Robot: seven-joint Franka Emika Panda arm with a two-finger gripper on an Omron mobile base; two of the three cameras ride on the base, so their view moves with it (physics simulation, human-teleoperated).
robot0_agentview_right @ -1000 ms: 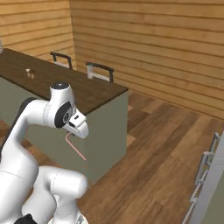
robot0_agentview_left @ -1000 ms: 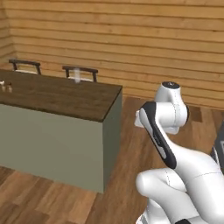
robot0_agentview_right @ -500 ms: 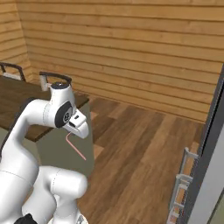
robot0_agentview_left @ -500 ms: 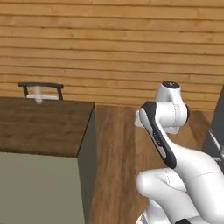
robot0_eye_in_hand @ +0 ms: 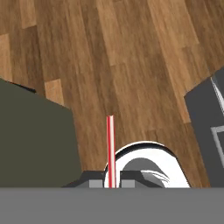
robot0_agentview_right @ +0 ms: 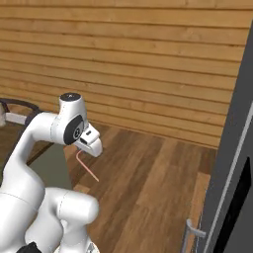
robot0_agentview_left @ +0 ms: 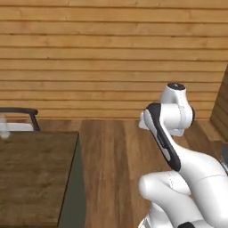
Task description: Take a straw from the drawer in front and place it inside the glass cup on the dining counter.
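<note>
left base view: one counter (robot0_agentview_left: pixel 38 178) lower left, one cup (robot0_agentview_left: pixel 3 128) cut off at left edge; right base view: one straw (robot0_agentview_right: pixel 87 165) hangs centre-left; hand view: gripper (robot0_eye_in_hand: pixel 111 183), tips half hidden, clamps it.

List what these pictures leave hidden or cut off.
- Glass cup: left base view, cut by the left edge, blurred; its inside can't be seen.
- Straw: right base view, upper end hidden behind the gripper; the grip point isn't visible.
- Dining counter: left base view, cut off at the left and bottom edges.
</note>
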